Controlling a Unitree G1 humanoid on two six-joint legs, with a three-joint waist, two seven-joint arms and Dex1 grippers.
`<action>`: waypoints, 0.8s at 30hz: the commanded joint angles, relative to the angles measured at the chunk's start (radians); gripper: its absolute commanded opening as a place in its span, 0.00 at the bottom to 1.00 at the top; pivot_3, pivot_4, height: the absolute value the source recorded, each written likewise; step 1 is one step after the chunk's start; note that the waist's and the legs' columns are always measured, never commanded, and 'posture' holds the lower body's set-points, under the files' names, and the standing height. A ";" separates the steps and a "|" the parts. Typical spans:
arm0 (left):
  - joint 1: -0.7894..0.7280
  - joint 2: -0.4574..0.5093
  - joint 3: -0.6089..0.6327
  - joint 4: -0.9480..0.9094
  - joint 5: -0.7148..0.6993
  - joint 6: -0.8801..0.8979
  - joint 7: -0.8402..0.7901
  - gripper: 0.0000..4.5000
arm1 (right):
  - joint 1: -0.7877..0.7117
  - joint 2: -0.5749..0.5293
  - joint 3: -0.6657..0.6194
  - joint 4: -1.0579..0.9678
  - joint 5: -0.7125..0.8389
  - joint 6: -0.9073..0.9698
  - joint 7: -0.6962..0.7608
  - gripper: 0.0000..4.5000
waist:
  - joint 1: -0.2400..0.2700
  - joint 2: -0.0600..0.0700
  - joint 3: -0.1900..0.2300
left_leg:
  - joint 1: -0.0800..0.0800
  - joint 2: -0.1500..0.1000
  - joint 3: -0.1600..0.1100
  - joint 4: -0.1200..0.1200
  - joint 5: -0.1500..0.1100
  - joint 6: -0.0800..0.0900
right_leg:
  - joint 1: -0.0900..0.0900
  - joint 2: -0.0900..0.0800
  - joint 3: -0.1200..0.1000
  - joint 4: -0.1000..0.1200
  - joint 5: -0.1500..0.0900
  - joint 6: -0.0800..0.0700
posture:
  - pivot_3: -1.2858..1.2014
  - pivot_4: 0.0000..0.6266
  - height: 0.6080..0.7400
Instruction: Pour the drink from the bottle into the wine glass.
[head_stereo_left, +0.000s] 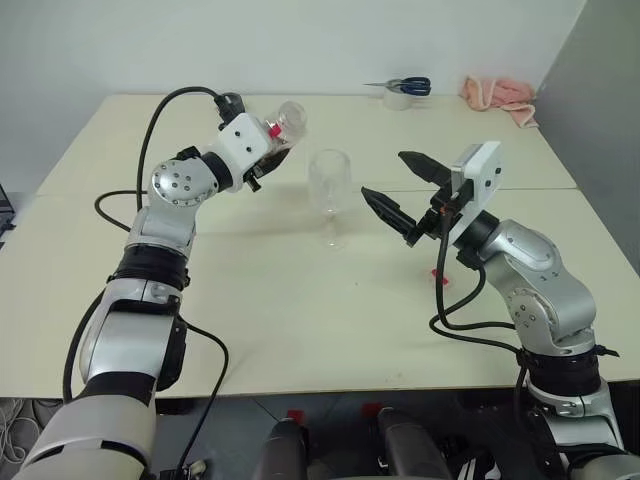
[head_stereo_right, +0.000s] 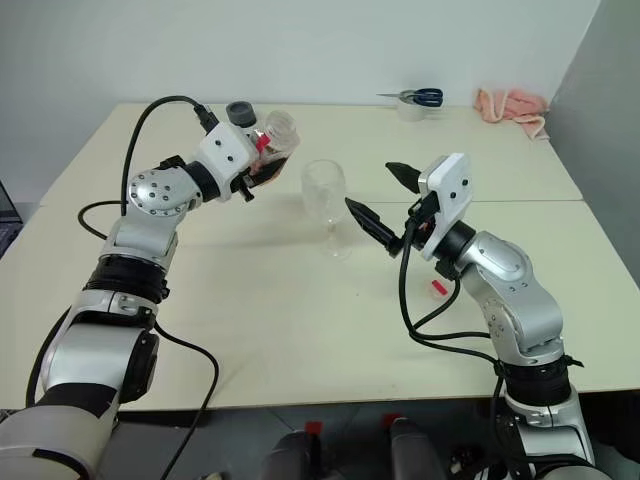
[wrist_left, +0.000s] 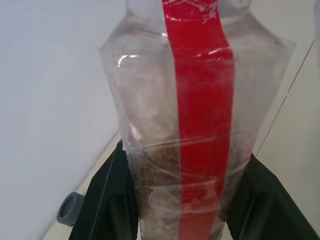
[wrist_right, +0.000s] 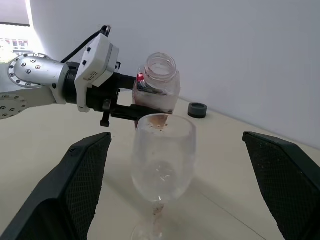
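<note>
Head cam first: your wine glass (head_stereo_left: 330, 190) is standing upright in the middle of the table (head_stereo_left: 300, 320), so I'll place everything off that. The left gripper (head_stereo_right: 268, 158) is up and just to the left of the glass, clamped tight on the bottle (head_stereo_right: 278, 138), which is tipped with its open mouth pointing up and toward the glass. No cap on it. The right gripper (head_stereo_left: 397, 188) sits just right of the glass with its fingers spread wide, holding nothing and not touching the bowl. Behind the glass at the far edge there's a pair of scissors (head_stereo_left: 405, 86) on a tape roll, plus a pink cloth (head_stereo_left: 500, 97).

Left wrist cam: the bottle (wrist_left: 195, 120) with its red label strip is pinched between the two black fingers (wrist_left: 107, 200). The drink (wrist_left: 155, 180) is pooled low down by the fingers.

Right wrist cam: the glass (wrist_right: 162, 160) stands between the wide-open fingers (wrist_right: 75, 190), the bottle (wrist_right: 157, 85) hangs just behind its rim, and a small grey ring (wrist_right: 197, 109) lies on the table beyond.
</note>
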 joint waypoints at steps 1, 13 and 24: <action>-0.081 0.027 -0.019 0.038 0.054 -0.110 0.031 0.39 | -0.007 0.011 -0.004 -0.030 0.000 -0.025 0.003 1.00 | 0.002 0.000 0.000 | 0.000 0.000 0.000 0.000 0.000 0.000 | -0.001 0.000 0.000 0.000 0.000 0.000 | 0.52 0.24 1.00; -0.196 0.045 -0.097 0.192 0.204 -0.304 0.104 0.39 | -0.013 0.024 -0.006 -0.033 -0.004 -0.023 0.002 1.00 | 0.004 0.000 0.000 | -0.002 0.000 0.001 0.000 0.000 0.000 | -0.004 0.000 0.001 0.001 0.000 0.000 | 0.52 0.24 1.00; -0.274 0.068 -0.161 0.265 0.316 -0.391 0.180 0.39 | -0.014 0.036 -0.006 -0.033 -0.009 -0.026 -0.006 1.00 | 0.004 0.000 0.000 | -0.002 -0.001 0.001 0.000 0.000 0.000 | -0.004 0.000 0.001 0.001 0.000 0.000 | 0.52 0.24 1.00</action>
